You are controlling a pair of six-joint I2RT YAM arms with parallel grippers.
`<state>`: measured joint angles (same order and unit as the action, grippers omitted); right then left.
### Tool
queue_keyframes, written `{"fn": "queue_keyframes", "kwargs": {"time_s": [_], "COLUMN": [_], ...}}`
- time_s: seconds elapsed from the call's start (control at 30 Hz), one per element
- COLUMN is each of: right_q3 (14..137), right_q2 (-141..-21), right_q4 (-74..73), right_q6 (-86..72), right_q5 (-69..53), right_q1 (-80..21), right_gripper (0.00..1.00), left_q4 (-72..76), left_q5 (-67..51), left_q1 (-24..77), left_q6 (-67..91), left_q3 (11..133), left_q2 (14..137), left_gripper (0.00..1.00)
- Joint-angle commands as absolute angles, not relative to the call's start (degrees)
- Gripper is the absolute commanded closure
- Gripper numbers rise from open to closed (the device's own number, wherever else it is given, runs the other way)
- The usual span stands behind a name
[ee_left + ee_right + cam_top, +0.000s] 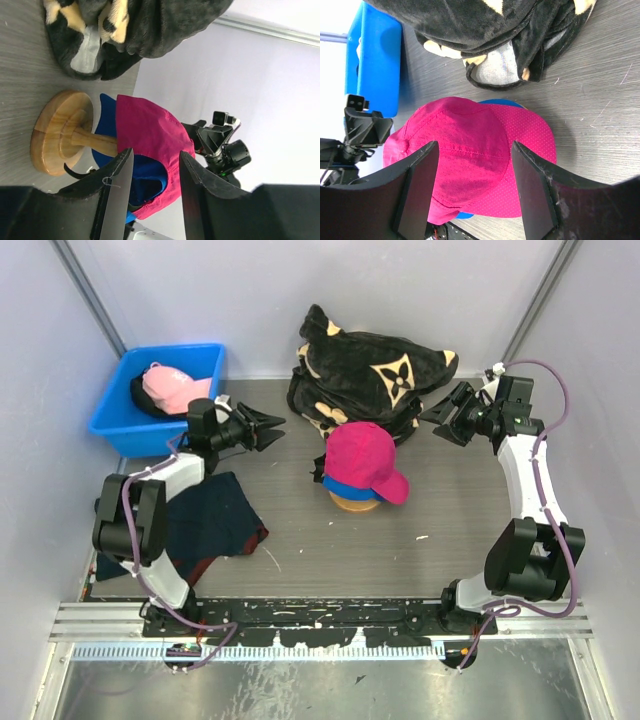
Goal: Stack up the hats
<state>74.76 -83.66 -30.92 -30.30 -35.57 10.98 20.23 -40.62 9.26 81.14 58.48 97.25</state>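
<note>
A magenta cap point(362, 458) sits on top of a royal blue cap point(345, 487) on a round wooden stand point(355, 504) mid-table. The stack also shows in the left wrist view point(150, 135) and the right wrist view point(470, 150). A light pink cap point(172, 386) lies on a black cap point(148, 400) inside the blue bin point(120, 418) at the back left. My left gripper point(272, 427) is open and empty, right of the bin, pointing at the stack. My right gripper point(432, 416) is open and empty at the back right.
A big black plush bundle with tan flower marks point(370, 375) lies behind the stand. A flat dark navy cloth point(215, 515) lies at the front left by the left arm. Grey walls close the table at the back and sides.
</note>
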Motion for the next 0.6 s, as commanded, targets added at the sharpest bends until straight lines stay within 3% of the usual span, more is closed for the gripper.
{"fn": "queue_keyframes", "kwargs": {"time_s": [0.0,0.33,0.57], "right_q3": [77.73,77.57,76.71], "right_q2": [-82.47,-81.26,-81.22], "right_q4": [-30.26,-31.46,-31.02], "right_q6": [-29.5,-28.6,-28.64], "right_q5": [-34.84,-33.52,-33.61], "right_q1": [10.68,10.73,10.74], "right_gripper": [0.34,0.34,0.34], "left_q4": [43.09,67.63,63.98], "left_q5": [-38.89,-33.42,-32.21], "left_q1": [8.57,15.47,22.39], "left_q6": [92.85,108.91,109.77], "left_q3": [54.63,54.31,62.32], "left_q2": [105.77,115.12,110.69], "left_gripper": [0.52,0.55,0.53]}}
